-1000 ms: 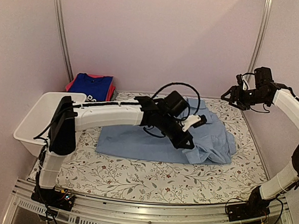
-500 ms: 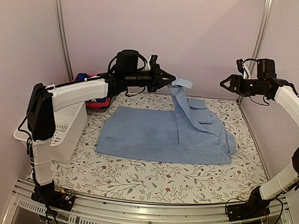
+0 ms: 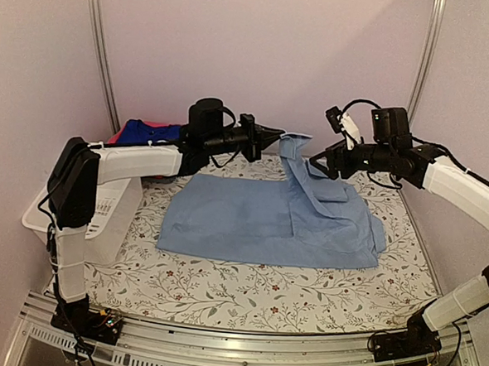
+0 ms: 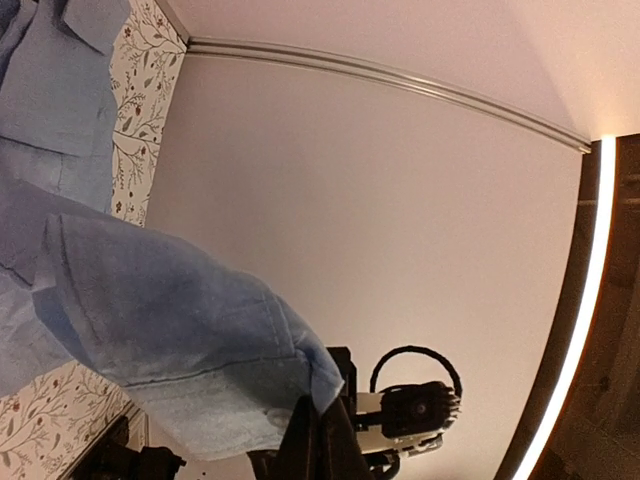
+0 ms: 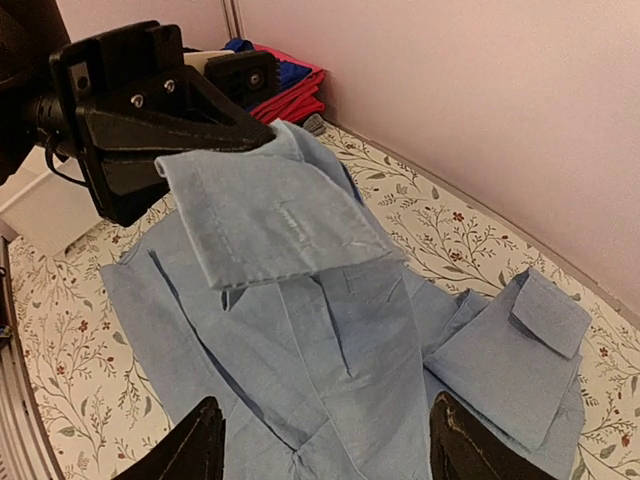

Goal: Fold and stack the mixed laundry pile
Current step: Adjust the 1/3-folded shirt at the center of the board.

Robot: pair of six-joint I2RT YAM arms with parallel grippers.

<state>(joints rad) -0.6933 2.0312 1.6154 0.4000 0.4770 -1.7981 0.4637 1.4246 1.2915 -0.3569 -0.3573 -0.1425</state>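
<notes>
The large pale-blue shirt (image 3: 242, 220) lies spread flat on the flowered table. My left gripper (image 3: 274, 137) is shut on one sleeve cuff (image 3: 295, 140) and holds it lifted above the shirt's back right part. In the left wrist view the cuff (image 4: 200, 340) hangs out of the closed left gripper (image 4: 322, 415). My right gripper (image 3: 320, 163) hovers open just right of the raised sleeve. Its fingers (image 5: 195, 450) stand wide apart over the shirt (image 5: 340, 360), with the cuff (image 5: 270, 215) ahead of them. A folded blue garment (image 3: 152, 132) on a pink-red one (image 3: 117, 135) sits at the back left.
A white slotted basket (image 3: 110, 212) stands at the table's left edge, partly under the left arm. Pink walls with metal corner posts (image 3: 101, 50) close in the back and sides. The flowered tablecloth (image 3: 246, 291) shows in front of the shirt.
My left arm swung up and back from over the shirt, lifting the sleeve cuff. My right arm moved left from the back right corner toward the raised sleeve.
</notes>
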